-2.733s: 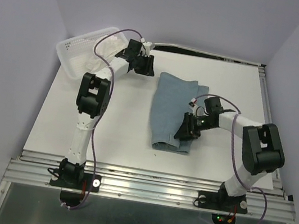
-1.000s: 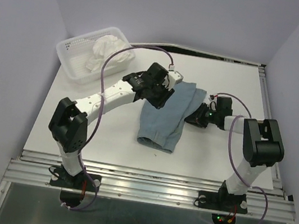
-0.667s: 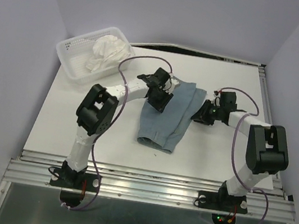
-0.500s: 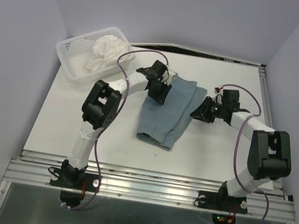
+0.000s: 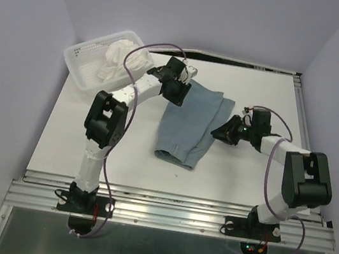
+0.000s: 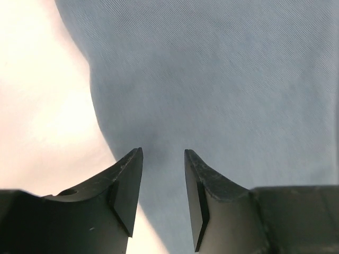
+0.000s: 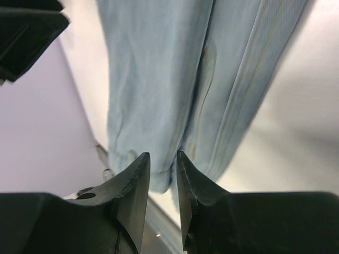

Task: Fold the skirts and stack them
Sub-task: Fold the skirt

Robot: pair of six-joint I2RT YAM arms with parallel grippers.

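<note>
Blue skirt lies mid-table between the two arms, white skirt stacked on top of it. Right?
Not quite. The white skirt is not on the blue skirt. It sits bunched in the mesh basket at the far left corner, as the top external view shows. The blue skirt's place is as you said.

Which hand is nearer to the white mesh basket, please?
Left. The left hand hovers over the far corner of the blue skirt, close to the basket; the right hand is off its right edge.
</note>
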